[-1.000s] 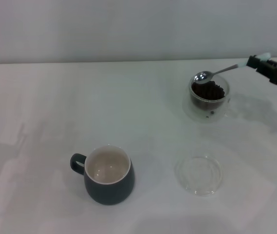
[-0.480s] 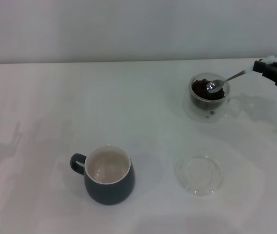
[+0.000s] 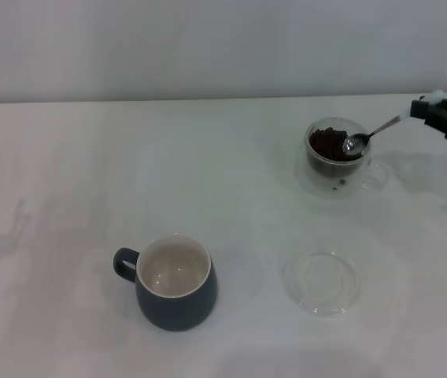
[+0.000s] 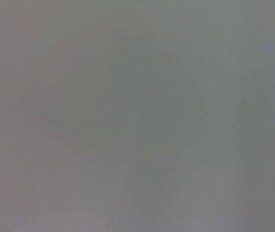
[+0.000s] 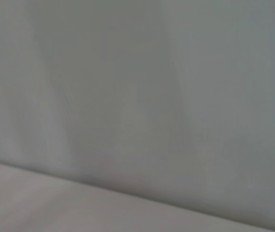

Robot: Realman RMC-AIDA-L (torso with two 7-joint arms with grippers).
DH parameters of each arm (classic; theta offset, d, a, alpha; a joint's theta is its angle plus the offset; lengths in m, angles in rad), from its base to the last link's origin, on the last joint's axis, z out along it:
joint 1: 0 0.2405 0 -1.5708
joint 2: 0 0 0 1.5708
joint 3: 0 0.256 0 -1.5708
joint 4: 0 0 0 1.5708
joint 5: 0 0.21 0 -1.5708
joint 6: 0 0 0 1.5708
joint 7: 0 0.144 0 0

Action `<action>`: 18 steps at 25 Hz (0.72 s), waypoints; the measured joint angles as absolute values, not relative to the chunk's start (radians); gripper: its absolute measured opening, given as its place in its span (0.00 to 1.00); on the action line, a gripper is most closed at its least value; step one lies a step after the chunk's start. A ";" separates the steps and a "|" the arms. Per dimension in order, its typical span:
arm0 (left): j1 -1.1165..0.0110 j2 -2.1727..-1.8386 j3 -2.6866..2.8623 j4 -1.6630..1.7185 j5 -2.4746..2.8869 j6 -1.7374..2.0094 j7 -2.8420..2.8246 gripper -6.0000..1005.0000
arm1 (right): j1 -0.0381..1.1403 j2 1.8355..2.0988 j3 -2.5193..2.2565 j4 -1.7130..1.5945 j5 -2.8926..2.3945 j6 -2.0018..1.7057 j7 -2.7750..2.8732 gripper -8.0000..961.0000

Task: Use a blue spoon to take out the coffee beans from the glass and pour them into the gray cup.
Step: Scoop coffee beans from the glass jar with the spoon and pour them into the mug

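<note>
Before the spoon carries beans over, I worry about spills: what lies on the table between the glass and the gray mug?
Nothing: the head view shows bare table between glass and mug.

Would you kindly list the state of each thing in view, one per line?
Blue spoon: held by the right gripper, bowl dipped in the glass.
Glass: upright, holding coffee beans.
Gray cup: upright, empty.
Glass saucer: flat on the table, empty.

A plain grey surface (image 4: 137, 116) fills the view — featureless, nothing else showing.
</note>
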State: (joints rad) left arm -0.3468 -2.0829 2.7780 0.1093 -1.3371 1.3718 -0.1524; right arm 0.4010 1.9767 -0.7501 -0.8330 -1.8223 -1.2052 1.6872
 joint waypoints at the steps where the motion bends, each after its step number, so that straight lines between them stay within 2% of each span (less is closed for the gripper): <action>1: -0.346 -2.083 2.778 0.110 -1.339 1.372 -0.153 0.77 | 0.402 1.979 -0.752 -0.836 -1.833 -1.204 1.687 0.15; 18: -0.343 -2.085 2.778 0.112 -1.342 1.369 -0.155 0.77 | 0.405 2.002 -0.768 -0.834 -1.855 -1.175 1.814 0.15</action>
State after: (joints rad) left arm -0.3428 -2.0847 2.7781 0.1122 -1.3418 1.3689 -0.1549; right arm 0.4050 2.0015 -0.7680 -0.8343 -1.8552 -1.1746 1.8135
